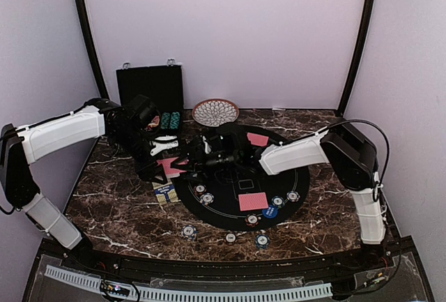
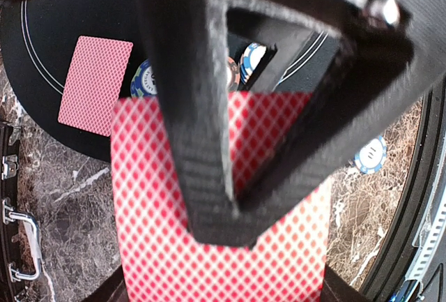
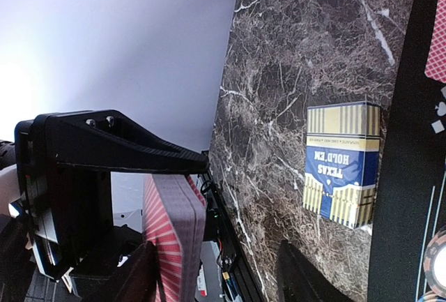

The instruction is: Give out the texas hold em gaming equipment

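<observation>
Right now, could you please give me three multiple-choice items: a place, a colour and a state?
1. The card box lies: A at the centre of the mat; B on the marbled table beside the mat; C in the left jaws.
2. The deck shows backs of: A blue; B red; C green.
3. The left jaws are: A open, empty; B shut on the card box; C shut on the deck.
Key: 1 B, it lies on marble at the mat's edge; 2 B, red lattice shows; 3 C, the deck is pinched between them.
</observation>
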